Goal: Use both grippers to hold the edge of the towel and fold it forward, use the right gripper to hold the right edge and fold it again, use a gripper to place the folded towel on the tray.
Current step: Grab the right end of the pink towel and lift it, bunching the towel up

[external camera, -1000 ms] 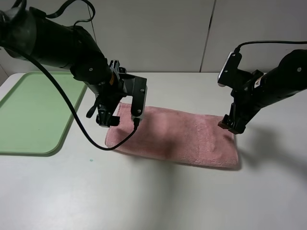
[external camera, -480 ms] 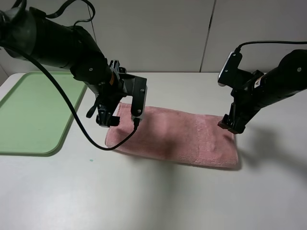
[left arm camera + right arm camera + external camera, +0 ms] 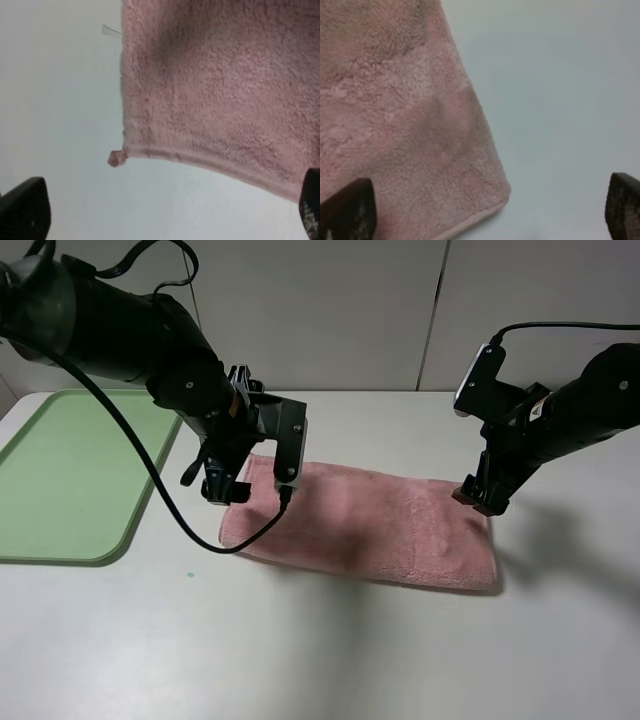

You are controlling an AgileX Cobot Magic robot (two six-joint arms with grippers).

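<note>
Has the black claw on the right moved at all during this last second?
Hardly at all. The right gripper still hangs above the right end of the towel, which itself has not shifted.

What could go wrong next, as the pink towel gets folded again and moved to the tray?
The open right gripper hangs over the towel near its right end; it may pinch only the top layer.
The left arm's black cable sags to the towel's left corner and could drag it.
The tray lies far left; a loose fold may open in transit.
</note>
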